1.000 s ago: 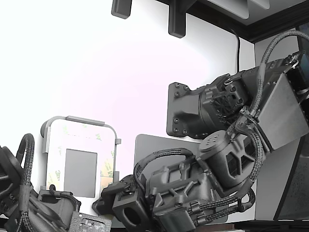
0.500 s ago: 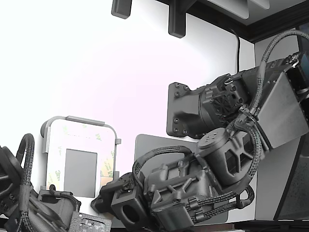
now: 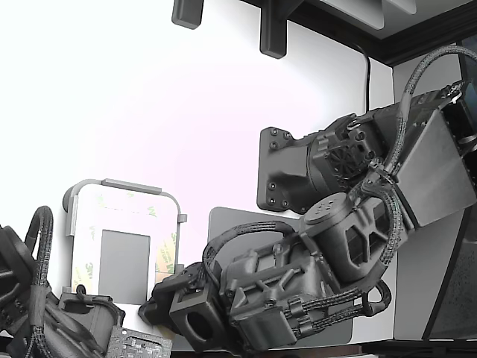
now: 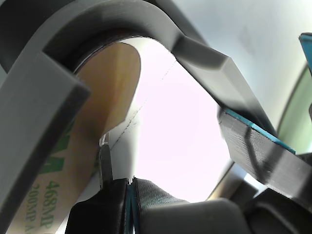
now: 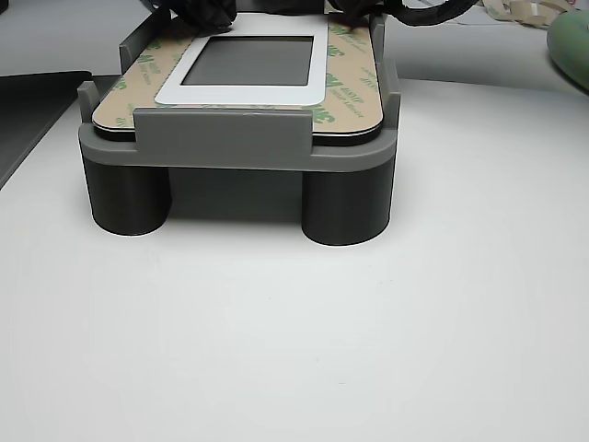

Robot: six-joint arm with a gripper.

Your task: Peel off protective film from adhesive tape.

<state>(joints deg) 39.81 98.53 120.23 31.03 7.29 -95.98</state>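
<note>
White counter (image 5: pixel 294 350) carries a grey fixture (image 5: pixel 241 147) raised on round legs. Seated in the fixture is a white plate (image 5: pixel 241 92) with a dark rectangular window at its centre. The adhesive tape frames that plate, covered by the protective film (image 5: pixel 354 87), a tan liner bearing green printing. In the wrist view the film (image 4: pixel 58 165) reads "468MP" and part of "200MPA"; the green logos in the other views are too small to read.

The gripper (image 4: pixel 119 195) sits at one rounded corner of the fixture, right beside the film's edge. Its fingers (image 4: pixel 105 168) appear pressed together with only a thin seam between them, tip at the film's corner; whether film is caught between them cannot be told.

In the exterior view the arm (image 3: pixel 298 276) with braided cables (image 3: pixel 246 235) blocks the fixture's near corner. A dark grey mat (image 3: pixel 227 220) lies behind the arm. A second arm (image 3: pixel 45 313) occupies the exterior view's lower left.
</note>
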